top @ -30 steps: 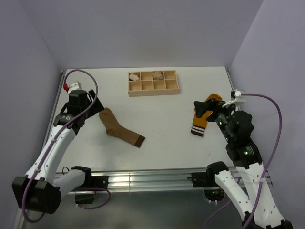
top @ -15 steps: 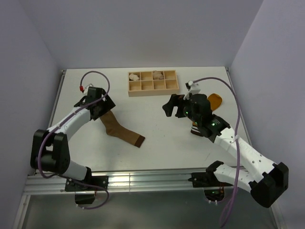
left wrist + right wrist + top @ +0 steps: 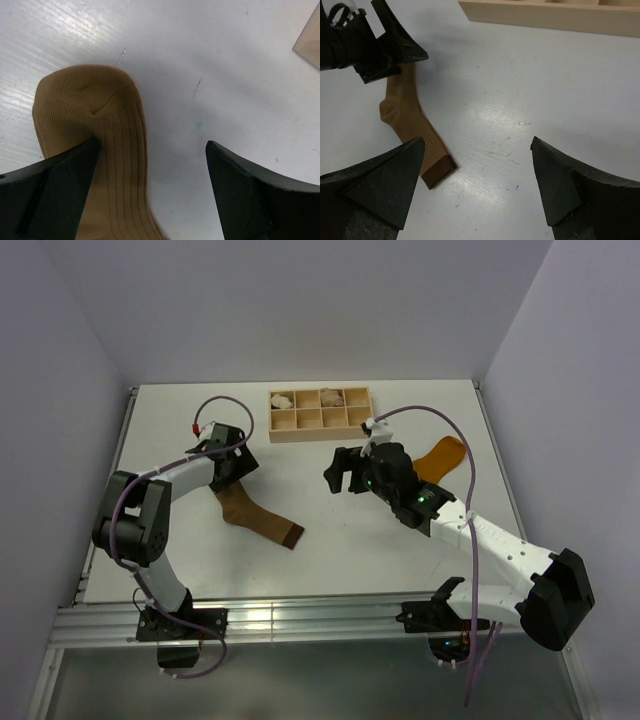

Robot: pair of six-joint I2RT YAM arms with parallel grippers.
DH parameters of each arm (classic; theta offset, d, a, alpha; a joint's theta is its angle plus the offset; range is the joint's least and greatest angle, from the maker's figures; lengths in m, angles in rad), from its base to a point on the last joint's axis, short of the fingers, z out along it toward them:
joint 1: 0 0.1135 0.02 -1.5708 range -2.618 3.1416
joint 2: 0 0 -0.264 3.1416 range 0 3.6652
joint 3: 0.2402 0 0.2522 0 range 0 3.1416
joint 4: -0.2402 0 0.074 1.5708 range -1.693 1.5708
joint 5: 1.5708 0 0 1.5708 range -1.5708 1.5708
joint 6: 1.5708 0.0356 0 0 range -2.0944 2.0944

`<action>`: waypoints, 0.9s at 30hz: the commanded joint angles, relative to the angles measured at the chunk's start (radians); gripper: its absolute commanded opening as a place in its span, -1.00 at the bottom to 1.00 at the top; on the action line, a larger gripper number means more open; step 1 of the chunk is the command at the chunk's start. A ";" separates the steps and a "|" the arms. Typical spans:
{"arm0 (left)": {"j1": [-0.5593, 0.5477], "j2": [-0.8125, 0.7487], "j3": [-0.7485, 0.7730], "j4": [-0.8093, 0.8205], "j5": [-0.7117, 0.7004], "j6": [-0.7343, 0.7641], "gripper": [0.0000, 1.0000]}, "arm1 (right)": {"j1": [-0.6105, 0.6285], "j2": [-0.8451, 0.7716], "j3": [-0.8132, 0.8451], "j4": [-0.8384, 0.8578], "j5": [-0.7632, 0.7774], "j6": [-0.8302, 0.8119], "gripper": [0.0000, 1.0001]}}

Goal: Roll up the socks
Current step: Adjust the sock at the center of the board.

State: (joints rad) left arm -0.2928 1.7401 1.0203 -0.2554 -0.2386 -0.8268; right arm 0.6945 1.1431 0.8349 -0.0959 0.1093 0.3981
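Note:
The tan-brown sock [image 3: 252, 513] lies flat left of centre, its dark cuff [image 3: 291, 536] pointing right. My left gripper [image 3: 233, 462] is open low over its toe end. In the left wrist view the toe end [image 3: 90, 115] lies under the left finger [image 3: 55, 190], and the gripper [image 3: 152, 165] holds nothing. My right gripper [image 3: 338, 471] is open and empty above the bare table middle. Its wrist view [image 3: 477, 170] shows the tan sock [image 3: 407, 117] to the left. The mustard-orange sock [image 3: 441, 454] lies at the right, its striped cuff hidden behind the right arm.
A wooden compartment tray [image 3: 322, 434] stands at the back centre with small pale bundles [image 3: 282, 399] in it. Its front wall shows in the right wrist view [image 3: 550, 15]. Grey walls close the table on three sides.
My right arm has swung left from the mustard-orange sock to the table's middle. My left gripper has moved right and forward to the tan sock's toe.

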 commanded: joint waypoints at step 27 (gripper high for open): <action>-0.244 -0.241 0.060 0.101 -0.037 0.399 0.98 | 0.103 -0.094 -0.157 0.154 -0.036 -0.281 0.58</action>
State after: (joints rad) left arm -0.5274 1.6924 1.0996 -0.1158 -0.1772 -0.4549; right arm 0.7746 1.0756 0.6849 -0.0116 0.0994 0.2081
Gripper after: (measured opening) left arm 0.987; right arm 0.807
